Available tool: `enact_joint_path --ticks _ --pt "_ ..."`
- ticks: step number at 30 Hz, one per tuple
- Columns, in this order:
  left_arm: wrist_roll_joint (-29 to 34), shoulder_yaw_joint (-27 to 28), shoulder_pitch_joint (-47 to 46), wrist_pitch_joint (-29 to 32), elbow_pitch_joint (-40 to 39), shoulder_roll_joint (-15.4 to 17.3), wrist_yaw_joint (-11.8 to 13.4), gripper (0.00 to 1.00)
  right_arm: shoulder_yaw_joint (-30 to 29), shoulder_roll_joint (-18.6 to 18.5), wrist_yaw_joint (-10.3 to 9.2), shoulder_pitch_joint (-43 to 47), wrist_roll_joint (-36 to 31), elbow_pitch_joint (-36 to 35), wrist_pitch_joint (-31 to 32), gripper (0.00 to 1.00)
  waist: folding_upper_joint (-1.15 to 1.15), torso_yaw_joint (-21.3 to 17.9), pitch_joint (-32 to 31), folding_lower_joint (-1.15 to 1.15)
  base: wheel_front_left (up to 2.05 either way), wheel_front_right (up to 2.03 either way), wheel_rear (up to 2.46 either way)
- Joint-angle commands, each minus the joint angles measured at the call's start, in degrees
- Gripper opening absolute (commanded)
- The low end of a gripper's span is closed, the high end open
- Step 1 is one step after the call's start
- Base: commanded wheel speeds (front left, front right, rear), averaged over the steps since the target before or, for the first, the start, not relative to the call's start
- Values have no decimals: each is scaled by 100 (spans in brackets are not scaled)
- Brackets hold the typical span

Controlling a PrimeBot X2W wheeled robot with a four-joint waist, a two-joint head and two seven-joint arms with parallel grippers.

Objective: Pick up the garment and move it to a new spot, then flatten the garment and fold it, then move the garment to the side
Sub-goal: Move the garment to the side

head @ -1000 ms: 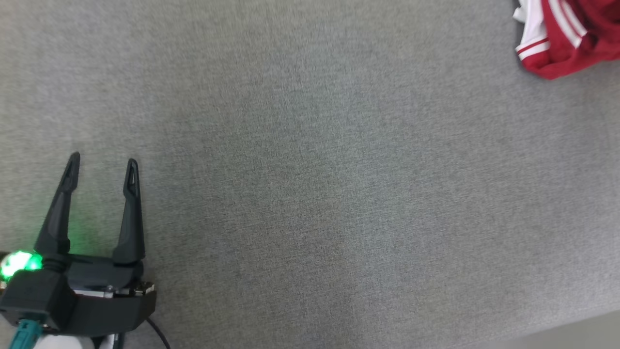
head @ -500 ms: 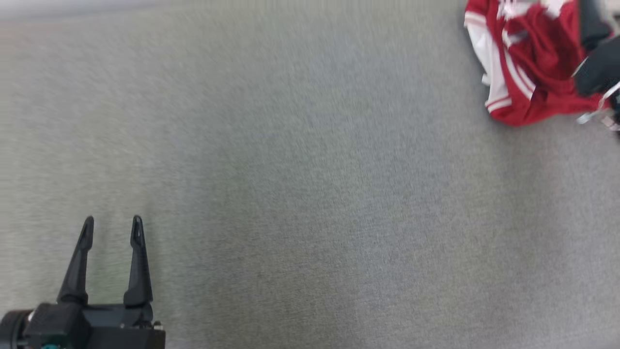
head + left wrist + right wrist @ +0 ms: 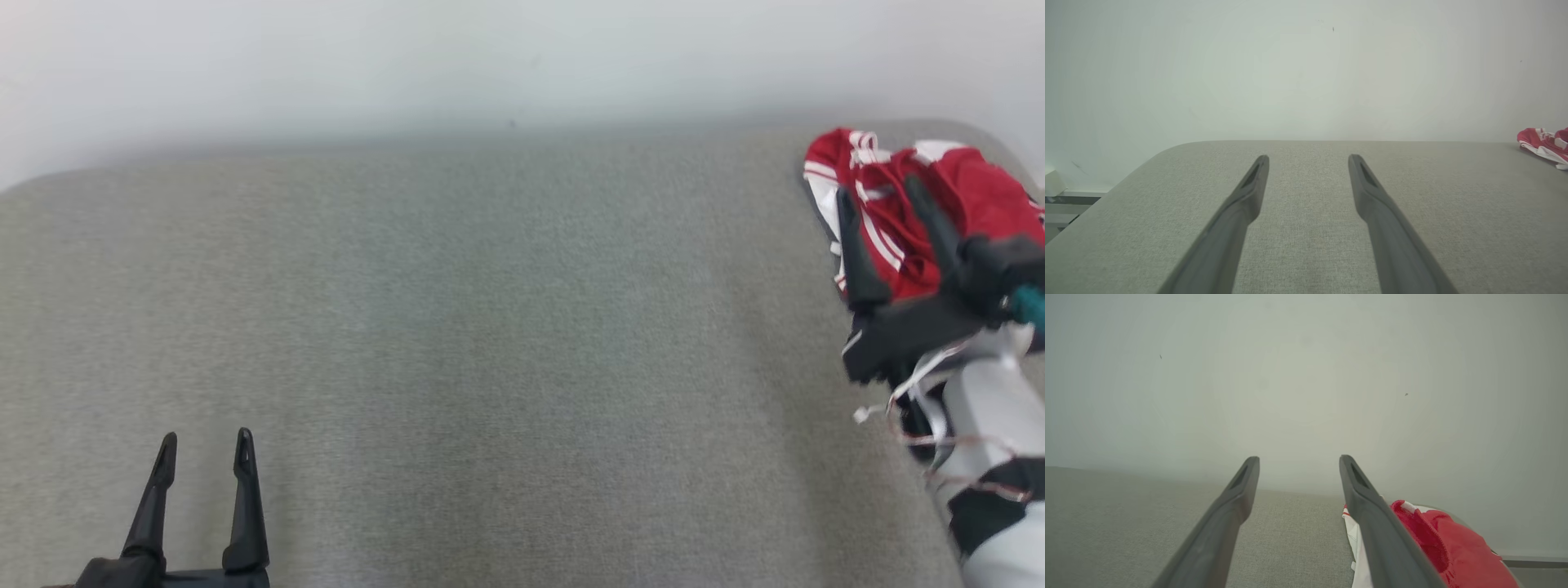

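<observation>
The garment (image 3: 980,184), a crumpled red piece with white stripes, lies bunched at the upper right of the head view, on the far right corner of the grey fabric table (image 3: 490,327) below a pale wall (image 3: 490,65). The right gripper (image 3: 876,189) hangs over it near the right edge of the frame, its 2 dark fingers spread wide with nothing between them; whether the tips touch the cloth cannot be told. In the right wrist view the garment sits at the lower right, partly behind 1 finger. The left gripper (image 3: 206,436), at the lower left of the head view, has its 2 fingers parted and empty, well apart from the garment.
</observation>
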Motion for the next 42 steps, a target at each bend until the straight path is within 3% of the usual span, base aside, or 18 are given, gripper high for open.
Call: enact_joint_path --ticks 1,11,23,31,42 --pt "-18 30 101 -16 29 -10 -10 100 -92 107 -16 268 -51 -129 3 100 1 364 -418 2 0 0 0" --pt "43 48 216 -16 135 -63 -64 100 -460 769 -16 1916 -266 -1109 28 100 1 545 -687 2 0 0 0" --pt "31 69 345 -17 284 -152 -108 100 -811 1382 -16 3527 -732 -2422 358 100 1 478 -921 2 0 0 0" --pt "-16 71 449 -17 396 -207 -138 100 -850 1545 -16 3991 -757 -2887 474 100 1 376 -1033 2 0 0 0" --pt "-26 89 478 -16 554 -249 -172 100 -961 1613 -16 4132 -719 -2839 425 100 1 303 -1141 2 0 0 0"
